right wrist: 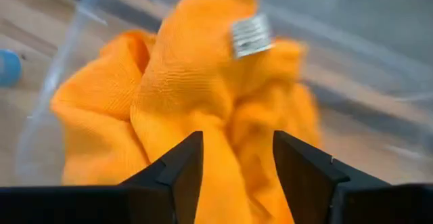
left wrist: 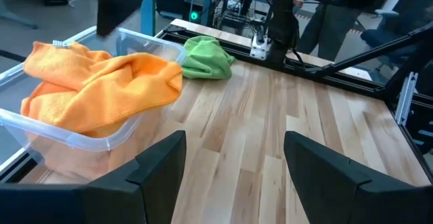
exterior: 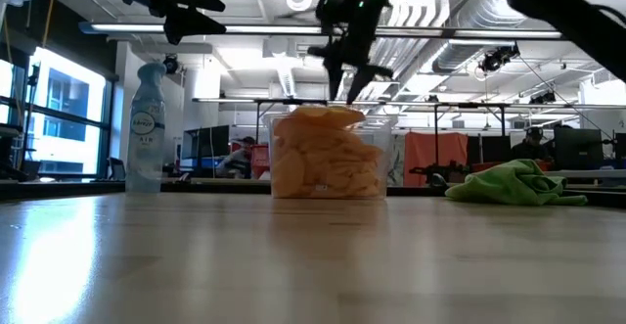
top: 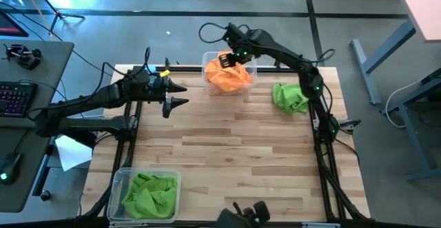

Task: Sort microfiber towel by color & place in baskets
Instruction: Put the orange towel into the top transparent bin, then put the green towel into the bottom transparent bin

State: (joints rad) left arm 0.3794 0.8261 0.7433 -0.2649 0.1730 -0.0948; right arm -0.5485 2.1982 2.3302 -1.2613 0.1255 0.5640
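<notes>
High view: the right claw [top: 233,57] is held parted, empty, above orange towels [top: 227,78] in the far basket [top: 250,68], while the left claw [top: 180,94] is kept open nearby.

One basket [top: 250,68] sits at the counter's [top: 234,159] far edge, a loose towel [top: 289,97] right of it, another basket [top: 118,183] near-left.

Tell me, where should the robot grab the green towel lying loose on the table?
Probably from straight above, pinching the highest bunched fold of the green towel. It lies crumpled in a soft heap on the table, its edges flat against the wood, so the raised folds give most to close on. The right end effector, open over the orange towels, is nearest.
</notes>
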